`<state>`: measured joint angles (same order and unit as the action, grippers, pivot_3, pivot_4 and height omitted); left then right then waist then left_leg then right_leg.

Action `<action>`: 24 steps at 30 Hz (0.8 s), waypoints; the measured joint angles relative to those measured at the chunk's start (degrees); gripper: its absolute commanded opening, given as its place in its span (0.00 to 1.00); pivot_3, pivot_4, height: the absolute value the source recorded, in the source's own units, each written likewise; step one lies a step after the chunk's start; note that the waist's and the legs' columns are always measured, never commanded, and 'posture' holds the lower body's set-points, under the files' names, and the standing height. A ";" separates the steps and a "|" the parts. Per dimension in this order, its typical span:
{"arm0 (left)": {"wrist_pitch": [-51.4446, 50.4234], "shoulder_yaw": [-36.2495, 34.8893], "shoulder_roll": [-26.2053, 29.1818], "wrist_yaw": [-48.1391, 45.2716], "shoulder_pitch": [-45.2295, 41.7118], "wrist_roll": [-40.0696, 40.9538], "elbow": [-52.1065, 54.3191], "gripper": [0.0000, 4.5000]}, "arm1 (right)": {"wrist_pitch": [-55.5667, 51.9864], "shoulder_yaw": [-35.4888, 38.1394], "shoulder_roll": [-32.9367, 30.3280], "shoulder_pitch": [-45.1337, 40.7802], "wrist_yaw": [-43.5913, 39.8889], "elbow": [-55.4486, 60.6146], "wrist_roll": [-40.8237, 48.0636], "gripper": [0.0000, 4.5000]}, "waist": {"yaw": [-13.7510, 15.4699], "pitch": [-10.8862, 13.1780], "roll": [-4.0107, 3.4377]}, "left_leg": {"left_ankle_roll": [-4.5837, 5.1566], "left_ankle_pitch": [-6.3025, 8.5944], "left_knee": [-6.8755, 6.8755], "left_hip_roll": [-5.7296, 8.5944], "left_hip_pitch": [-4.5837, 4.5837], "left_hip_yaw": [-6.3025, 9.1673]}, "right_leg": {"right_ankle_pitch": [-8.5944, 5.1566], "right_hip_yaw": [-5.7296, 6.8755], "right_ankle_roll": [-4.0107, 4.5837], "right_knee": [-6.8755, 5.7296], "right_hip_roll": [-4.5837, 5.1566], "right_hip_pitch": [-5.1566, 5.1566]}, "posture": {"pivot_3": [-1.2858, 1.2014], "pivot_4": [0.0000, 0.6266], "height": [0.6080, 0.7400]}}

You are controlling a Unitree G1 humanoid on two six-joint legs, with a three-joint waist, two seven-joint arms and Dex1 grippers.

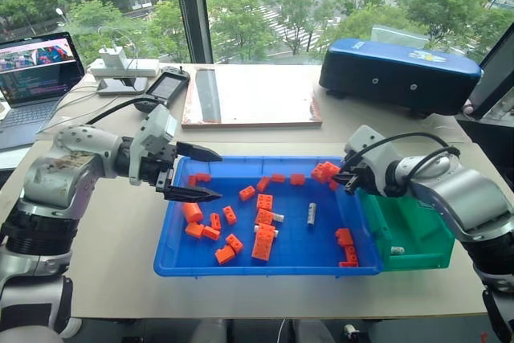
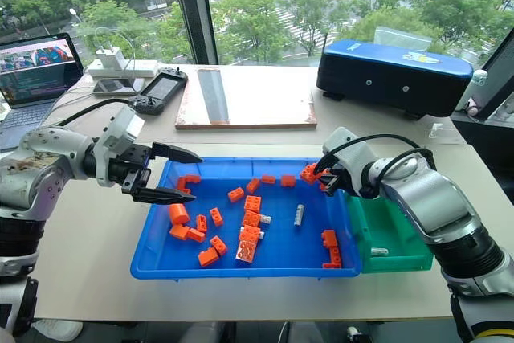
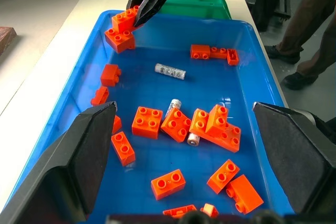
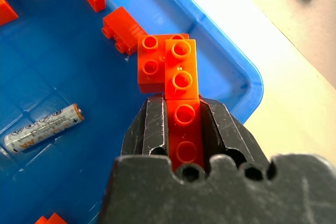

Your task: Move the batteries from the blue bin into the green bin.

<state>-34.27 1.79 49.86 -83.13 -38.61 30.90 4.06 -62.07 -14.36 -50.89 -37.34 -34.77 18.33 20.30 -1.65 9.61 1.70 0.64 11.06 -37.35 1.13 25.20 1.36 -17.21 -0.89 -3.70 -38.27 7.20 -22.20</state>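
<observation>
The blue bin lies in front of me, strewn with orange bricks. One battery lies loose right of the bin's middle, and two more batteries lie among the bricks at its centre. The green bin stands against the blue bin's right side with a battery in it. My right gripper hovers over the blue bin's far right corner, shut on an orange brick that sticks out past its fingers. Over the blue bin's left end, my left gripper is open and holds nothing.
A dark-blue hard case and a wooden board lie beyond the bins. A laptop, a handheld controller and a charger sit at the far left. A person's legs stand beside the table past the green bin.
</observation>
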 measured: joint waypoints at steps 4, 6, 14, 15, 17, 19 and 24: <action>-0.73 0.46 -0.23 0.19 -0.07 0.00 0.01 1.00 | 0.15 0.01 0.99 -0.04 0.08 -0.05 -1.34 0.53 | 0.07 0.00 0.00 | 0.00 0.00 -0.01 0.01 0.00 0.00 | 0.00 0.00 0.00 -0.02 0.00 0.00 | 0.52 0.24 0.94; -0.81 0.47 -0.42 0.38 -0.12 0.00 0.02 1.00 | 0.21 0.02 0.99 -0.39 0.06 -0.12 -2.00 0.67 | 0.10 0.00 0.00 | 0.00 0.00 -0.01 0.01 0.00 0.00 | 0.00 0.00 0.00 -0.02 0.00 0.01 | 0.52 0.24 0.94; -0.98 0.47 -0.63 0.20 -1.85 0.73 -0.03 1.00 | -5.91 3.53 -0.66 -2.89 -6.05 7.81 3.89 1.00 | 0.28 0.00 0.00 | 0.00 0.00 -0.02 0.00 0.02 0.01 | 0.00 0.01 0.00 -0.01 0.00 0.00 | 0.52 0.24 0.94; -0.98 0.48 -0.66 0.17 -1.85 0.73 -0.03 1.00 | -6.64 3.57 -0.95 -2.46 -7.16 8.89 5.22 1.00 | 0.32 0.00 0.00 | 0.00 0.00 -0.02 0.00 0.02 0.01 | 0.00 0.01 0.00 0.00 0.00 0.00 | 0.52 0.24 0.94; -0.94 0.59 -0.79 0.10 -1.88 0.72 -0.04 1.00 | -7.77 3.04 -1.73 -0.19 -10.22 12.20 8.21 1.00 | 0.42 0.00 0.00 | 0.01 0.00 -0.02 0.00 0.02 0.02 | 0.00 0.01 0.00 0.01 0.00 0.02 | 0.52 0.24 0.94; -0.90 0.74 -0.83 0.05 -1.89 0.70 -0.08 1.00 | -7.82 1.44 -1.29 2.58 -11.56 14.01 9.84 1.00 | 0.47 0.00 0.00 | 0.01 0.00 -0.06 0.00 0.02 0.02 | 0.00 0.01 0.00 0.01 0.00 0.04 | 0.52 0.24 0.94; -0.67 0.85 -0.81 -0.19 -2.21 0.40 -1.09 1.00 | -3.19 -2.03 -0.05 5.76 -12.54 12.46 8.49 1.00 | 0.43 0.00 0.00 | 0.01 0.01 -0.32 0.00 0.02 0.03 | 0.00 0.00 0.00 -0.26 -0.01 0.03 | 0.52 0.24 0.94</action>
<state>-34.94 2.64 49.04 -83.32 -40.82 31.30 2.97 -65.26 -16.39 -50.94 -31.58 -47.31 30.79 28.78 -1.22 9.62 1.70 0.65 11.07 -37.67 1.13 25.22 1.38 -17.21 -0.88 -3.70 -38.53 7.18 -22.18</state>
